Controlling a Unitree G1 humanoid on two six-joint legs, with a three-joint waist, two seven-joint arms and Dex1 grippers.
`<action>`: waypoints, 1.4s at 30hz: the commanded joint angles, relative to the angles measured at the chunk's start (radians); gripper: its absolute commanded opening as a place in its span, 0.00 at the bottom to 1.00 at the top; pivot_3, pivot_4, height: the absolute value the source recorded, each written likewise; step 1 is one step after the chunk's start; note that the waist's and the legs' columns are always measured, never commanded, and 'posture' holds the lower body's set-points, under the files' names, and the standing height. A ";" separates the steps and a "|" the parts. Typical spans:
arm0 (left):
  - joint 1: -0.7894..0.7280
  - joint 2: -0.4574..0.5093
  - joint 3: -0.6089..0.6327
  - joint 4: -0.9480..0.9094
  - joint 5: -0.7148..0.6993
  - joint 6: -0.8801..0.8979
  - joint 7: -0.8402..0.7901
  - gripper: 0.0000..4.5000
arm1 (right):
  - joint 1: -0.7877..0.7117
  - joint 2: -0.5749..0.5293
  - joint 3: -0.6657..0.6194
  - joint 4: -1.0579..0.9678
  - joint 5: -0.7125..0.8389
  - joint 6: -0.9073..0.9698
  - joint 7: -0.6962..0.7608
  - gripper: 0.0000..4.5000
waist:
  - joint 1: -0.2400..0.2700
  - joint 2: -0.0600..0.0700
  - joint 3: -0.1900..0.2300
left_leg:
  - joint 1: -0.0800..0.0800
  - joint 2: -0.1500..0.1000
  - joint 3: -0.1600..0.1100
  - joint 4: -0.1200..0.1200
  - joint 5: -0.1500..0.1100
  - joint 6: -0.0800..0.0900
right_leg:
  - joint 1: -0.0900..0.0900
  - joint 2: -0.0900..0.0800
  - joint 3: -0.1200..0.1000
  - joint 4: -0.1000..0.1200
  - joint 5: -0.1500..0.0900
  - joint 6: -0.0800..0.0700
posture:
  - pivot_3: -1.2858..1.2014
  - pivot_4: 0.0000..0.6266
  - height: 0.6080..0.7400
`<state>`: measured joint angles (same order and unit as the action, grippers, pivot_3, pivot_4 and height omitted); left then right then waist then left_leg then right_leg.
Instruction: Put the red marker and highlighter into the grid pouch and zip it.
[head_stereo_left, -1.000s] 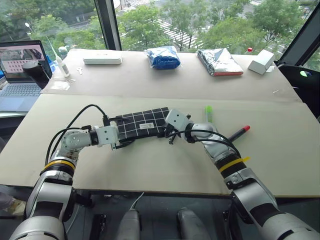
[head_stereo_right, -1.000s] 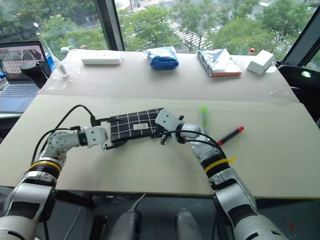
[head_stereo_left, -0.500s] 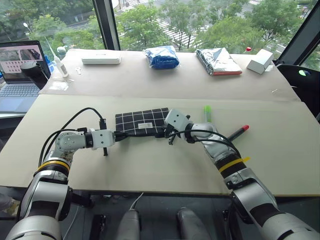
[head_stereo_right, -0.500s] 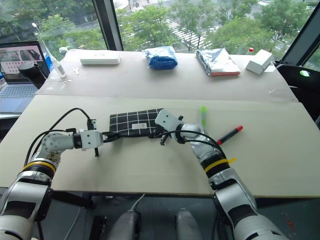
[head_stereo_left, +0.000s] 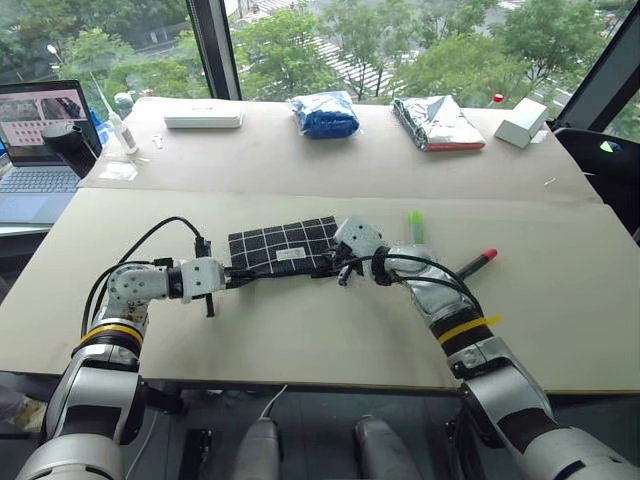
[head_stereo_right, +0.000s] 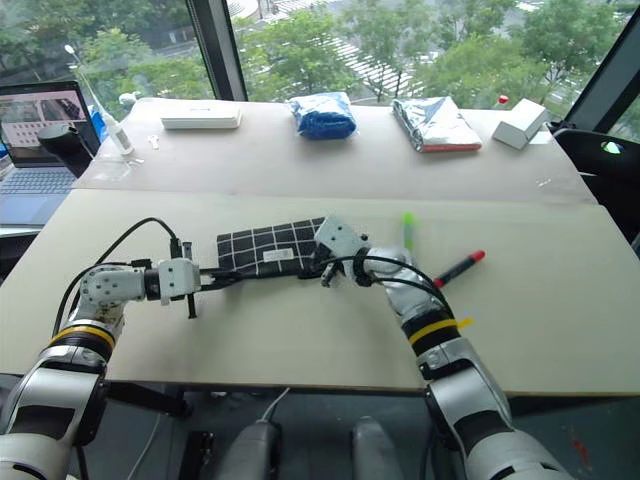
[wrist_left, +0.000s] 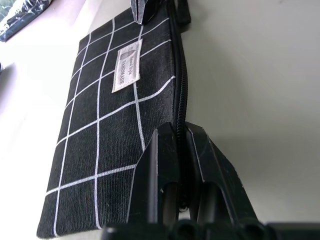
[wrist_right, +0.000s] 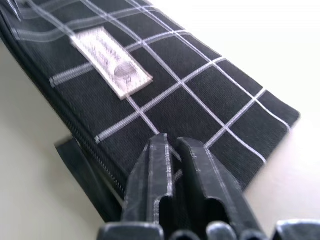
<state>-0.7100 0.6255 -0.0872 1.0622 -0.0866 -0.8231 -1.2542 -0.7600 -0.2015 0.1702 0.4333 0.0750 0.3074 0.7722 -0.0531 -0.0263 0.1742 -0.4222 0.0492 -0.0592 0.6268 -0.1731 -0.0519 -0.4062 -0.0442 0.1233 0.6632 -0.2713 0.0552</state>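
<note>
Grid pouch (head_stereo_left: 283, 246) lies flat mid-counter, long axis left-right, slightly skewed, zipper edge toward the near counter edge, label up. Left gripper (wrist_left: 178, 150) fingers pinched shut on the pouch's zipper edge at its left end; a second ago they were wide open there. Right gripper (wrist_right: 172, 170) at the right end, fingers close together over the fabric; can't tell if they grip it. Highlighter (head_stereo_left: 416, 226) lies beyond the right wrist, pointing away; red marker (head_stereo_left: 477, 264) further right, diagonal. Neither has moved.
</note>
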 joint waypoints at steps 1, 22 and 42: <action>0.011 -0.002 0.040 -0.064 -0.059 0.099 -0.031 0.00 | -0.059 0.014 -0.139 -0.112 0.157 0.099 -0.010 0.48 | -0.002 0.000 0.000 | 0.000 0.000 0.000 0.000 0.000 0.000 | 0.000 0.000 0.000 0.000 0.000 0.000 | 0.52 0.24 1.00; 0.206 -0.047 0.136 -0.537 -0.132 0.537 0.186 0.00 | 0.193 -0.073 -0.179 -0.463 0.282 0.403 -0.237 0.78 | -0.010 0.000 0.000 | -0.001 0.000 -0.001 0.000 0.000 0.000 | -0.001 0.000 -0.001 0.000 0.000 0.000 | 0.52 0.24 1.00; 0.241 -0.099 0.152 -0.772 -0.212 0.798 0.292 0.00 | 0.087 0.048 -0.134 -0.227 0.203 0.243 -0.294 0.78 | -0.015 0.000 0.000 | -0.001 0.000 -0.001 0.000 0.000 0.000 | -0.001 0.000 -0.001 -0.001 0.000 0.000 | 0.52 0.24 1.00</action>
<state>-0.4703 0.5244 0.0461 0.3346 -0.2785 -0.0307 -0.9694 -0.6482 -0.1581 0.0433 0.2045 0.2833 0.5941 0.4786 -0.0682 -0.0264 0.1744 -0.4238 0.0492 -0.0606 0.6263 -0.1732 -0.0519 -0.4074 -0.0442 0.1225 0.6618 -0.2717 0.0552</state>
